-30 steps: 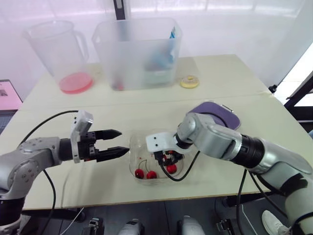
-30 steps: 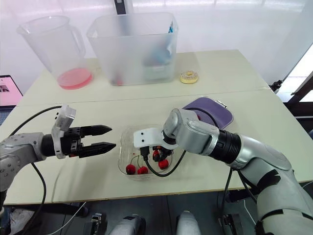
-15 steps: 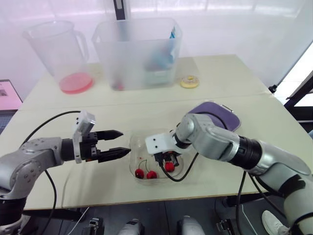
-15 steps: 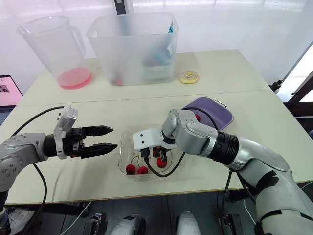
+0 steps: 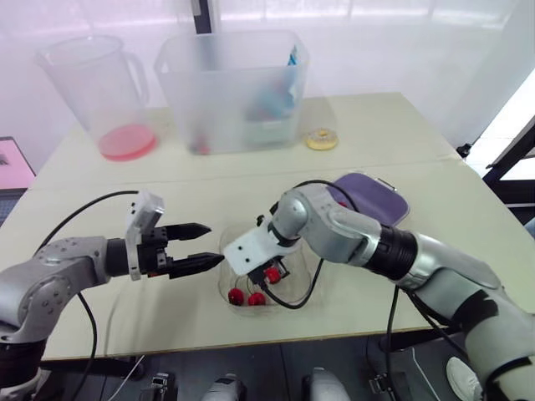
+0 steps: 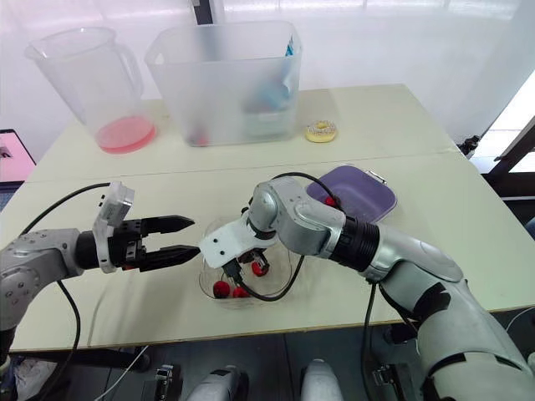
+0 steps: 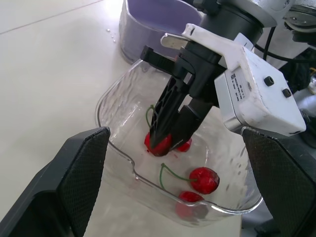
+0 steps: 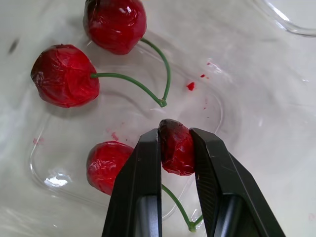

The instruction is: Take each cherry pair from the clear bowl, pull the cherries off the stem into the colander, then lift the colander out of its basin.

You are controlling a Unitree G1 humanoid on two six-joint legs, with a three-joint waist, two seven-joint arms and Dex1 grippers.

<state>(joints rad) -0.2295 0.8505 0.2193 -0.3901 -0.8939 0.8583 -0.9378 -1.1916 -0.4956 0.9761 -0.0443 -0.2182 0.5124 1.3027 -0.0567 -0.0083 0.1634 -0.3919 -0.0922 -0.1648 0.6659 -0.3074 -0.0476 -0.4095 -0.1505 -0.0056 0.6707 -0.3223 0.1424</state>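
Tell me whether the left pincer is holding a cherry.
No, the left pincer hangs open and empty beside the clear bowl, while the right pincer grips a cherry.

Clear bowl [image 7: 123, 94] sits upright at the desk's near edge, about midway along, its floor flecked with red juice. One cherry pair [image 8: 64, 75] lies loose inside: two dark red, wrinkled cherries on a curved green stem. The gripped cherry [image 8: 176, 148] is pinched between the right gripper [image 8: 175, 133] fingers, and its partner cherry [image 8: 107, 165] lies just beside. The purple colander [image 5: 368, 196] stands just behind the bowl, toward the right edge.
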